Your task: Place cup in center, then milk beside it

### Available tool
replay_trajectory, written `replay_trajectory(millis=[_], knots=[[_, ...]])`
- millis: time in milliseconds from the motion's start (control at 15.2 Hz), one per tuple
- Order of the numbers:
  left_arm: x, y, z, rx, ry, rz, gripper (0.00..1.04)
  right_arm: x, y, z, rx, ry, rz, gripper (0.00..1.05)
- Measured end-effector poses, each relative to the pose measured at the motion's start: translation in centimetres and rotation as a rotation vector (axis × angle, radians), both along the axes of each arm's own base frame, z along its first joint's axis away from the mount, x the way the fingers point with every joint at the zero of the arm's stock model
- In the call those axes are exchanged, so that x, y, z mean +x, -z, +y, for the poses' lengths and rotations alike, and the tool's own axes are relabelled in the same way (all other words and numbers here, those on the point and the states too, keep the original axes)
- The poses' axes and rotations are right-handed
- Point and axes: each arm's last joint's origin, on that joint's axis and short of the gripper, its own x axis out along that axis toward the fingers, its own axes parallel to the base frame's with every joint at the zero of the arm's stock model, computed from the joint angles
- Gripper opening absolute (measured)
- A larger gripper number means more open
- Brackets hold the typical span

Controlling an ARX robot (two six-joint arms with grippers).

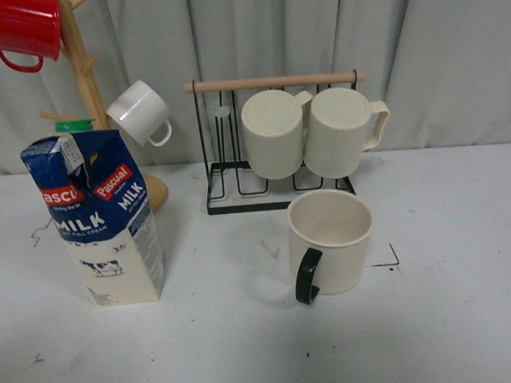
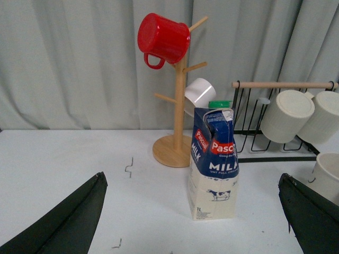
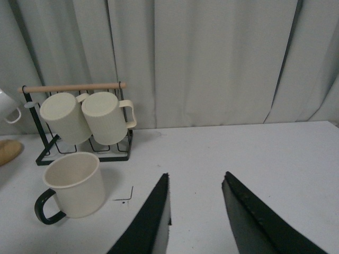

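One table (image 1: 471,317) carried everything. At its back stood one wire rack (image 1: 275,82) and one wooden tree (image 1: 83,72), both far beyond either pair of jaws.

One milk (image 1: 97,218) stood upright straight ahead of the left gripper (image 2: 192,179). It was framed by the gap but lay beyond the fingertips, untouched. Those jaws were spread wide and held nothing.

One cup (image 1: 332,239) stood mouth up ahead of the right gripper (image 3: 196,177). It was outside the gap, off toward the left arm's side. Those jaws were parted less widely and were also empty.

The cup sat about mid-table, just in front of the rack and near a small black corner mark (image 1: 390,260). The first step therefore looked done, though whether that was the exact spot I cannot tell. The milk stood well apart from the cup, so the second step looked wholly undone: the carton had yet to be gripped, carried and set beside the cup.

There were five vessels in all: the cup, two ribbed mugs (image 1: 274,134) hung on the rack, and one red mug (image 1: 22,28) and one white cup (image 1: 140,112) on the tree. There were two grippers.
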Motion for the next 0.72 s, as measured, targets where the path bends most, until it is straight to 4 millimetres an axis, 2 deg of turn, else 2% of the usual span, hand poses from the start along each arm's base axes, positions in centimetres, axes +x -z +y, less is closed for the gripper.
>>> replay_trajectory(millis=[132, 198, 263, 395, 593, 724], knots=[[0.0, 0.0, 0.0, 0.000, 0.000, 0.000, 0.98, 0.0, 0.0, 0.0, 0.000, 0.000, 0.000, 0.50], [0.0, 0.2, -0.2, -0.041, 0.033, 0.187, 0.98, 0.0, 0.0, 0.0, 0.000, 0.001, 0.000, 0.62], [0.6, -0.4, -0.9, -0.086, 0.076, 0.314, 0.98, 0.0, 0.0, 0.0, 0.001, 0.000, 0.001, 0.75], [2.8, -1.5, -2.4, -0.114, 0.143, 0.264, 0.98, 0.0, 0.0, 0.0, 0.000, 0.002, 0.001, 0.99], [8.6, -2.1, -4.9, -0.105, 0.218, 0.205, 0.98, 0.0, 0.0, 0.0, 0.000, 0.000, 0.000, 0.98], [12.5, -1.0, -5.5, -0.066, 0.225, 0.200, 0.98, 0.0, 0.0, 0.0, 0.000, 0.000, 0.000, 0.98]])
